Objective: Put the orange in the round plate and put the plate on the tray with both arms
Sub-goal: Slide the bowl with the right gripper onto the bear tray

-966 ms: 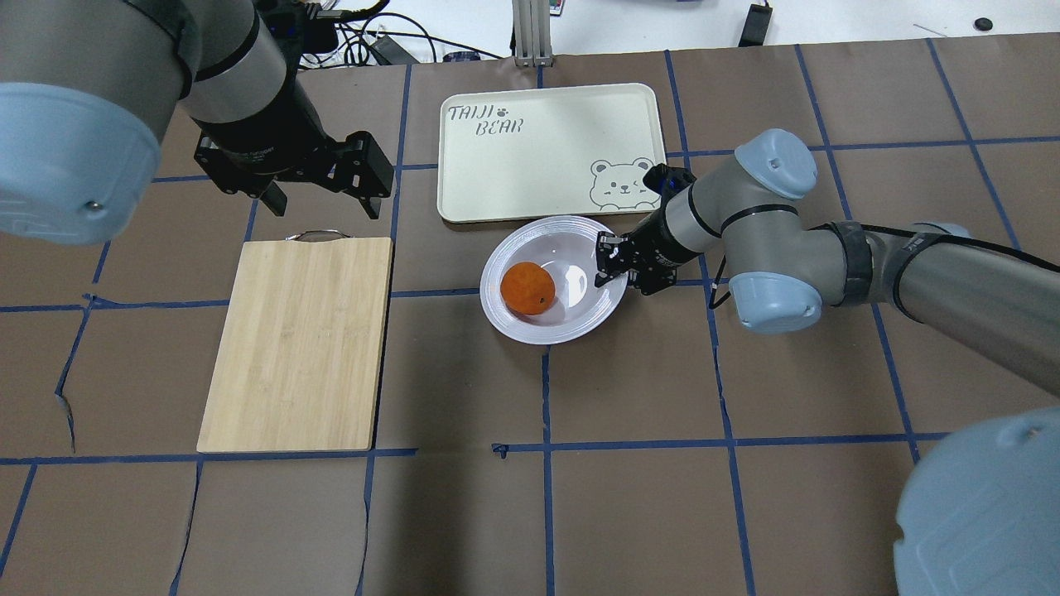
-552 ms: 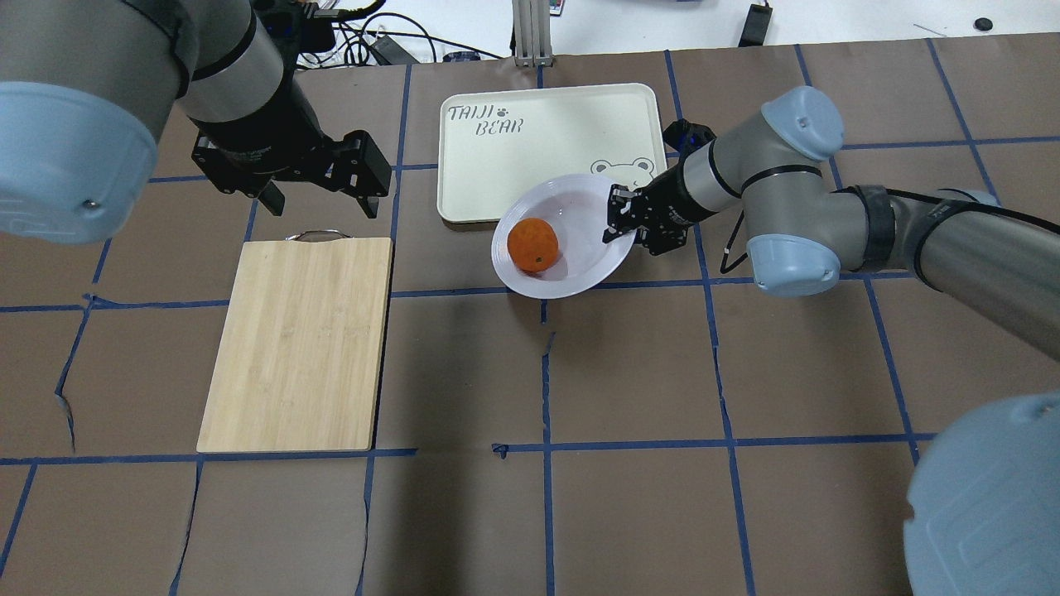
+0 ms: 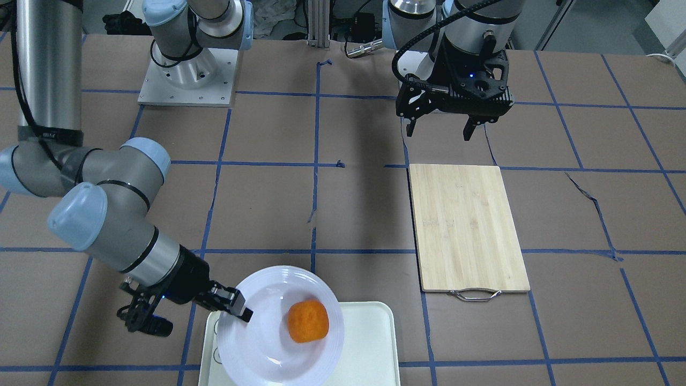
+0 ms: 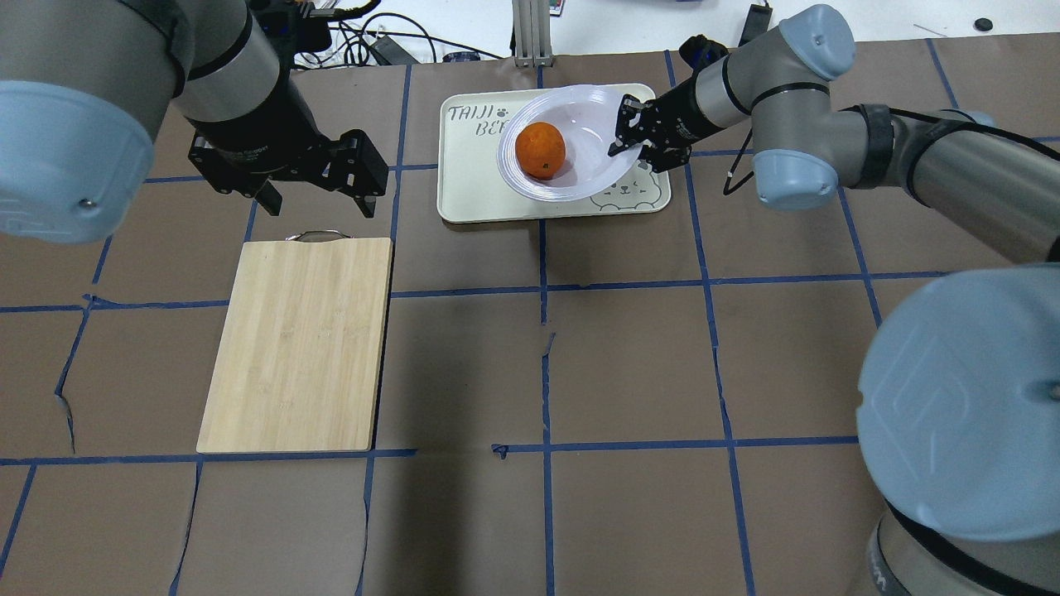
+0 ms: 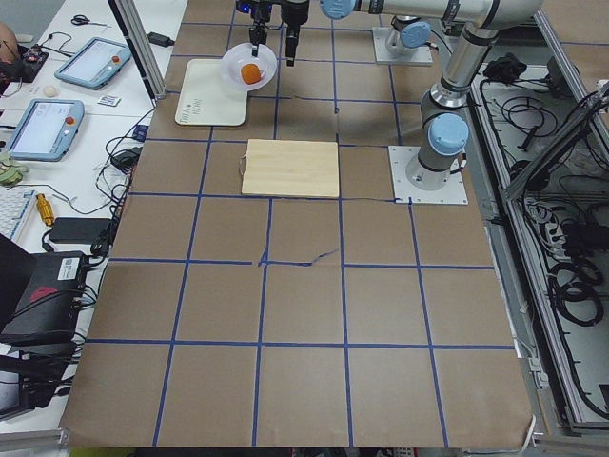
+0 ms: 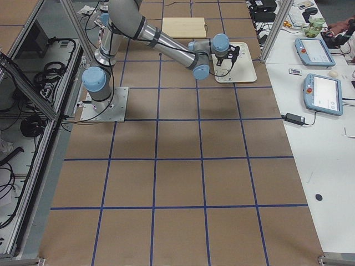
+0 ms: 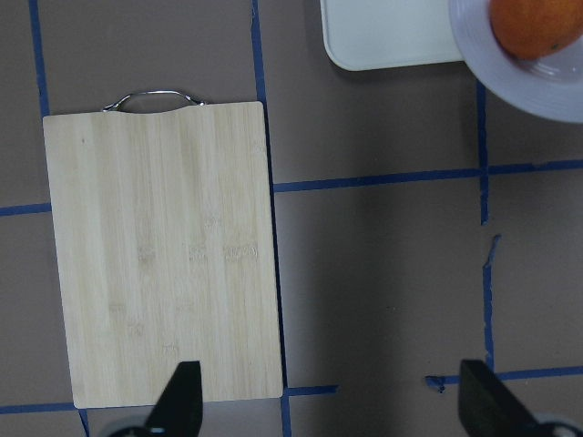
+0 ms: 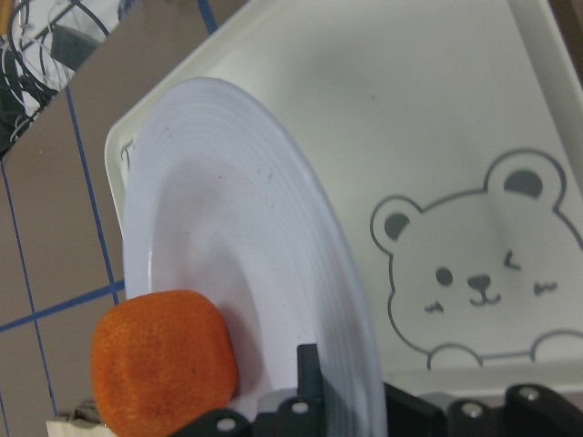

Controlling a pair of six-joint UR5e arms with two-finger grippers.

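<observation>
The orange (image 4: 540, 150) lies in the white round plate (image 4: 592, 116). My right gripper (image 4: 627, 136) is shut on the plate's right rim and holds it, slightly tilted, over the mint-white tray (image 4: 472, 190), partly hiding the bear face. In the right wrist view the orange (image 8: 164, 360) rests low in the plate (image 8: 237, 228), with the tray (image 8: 410, 118) beneath. From the front, the plate (image 3: 268, 332) overhangs the tray's (image 3: 370, 343) edge. My left gripper (image 4: 321, 201) hangs open and empty left of the tray, above the table.
A bamboo cutting board (image 4: 302, 339) with a metal handle lies on the left half of the table, just below my left gripper. Cables and an aluminium post (image 4: 530, 29) stand behind the tray. Brown paper with blue tape lines covers the table.
My right gripper has carried the plate with the orange from the table in front of the tray up and back, over the tray. The left arm has barely moved.
</observation>
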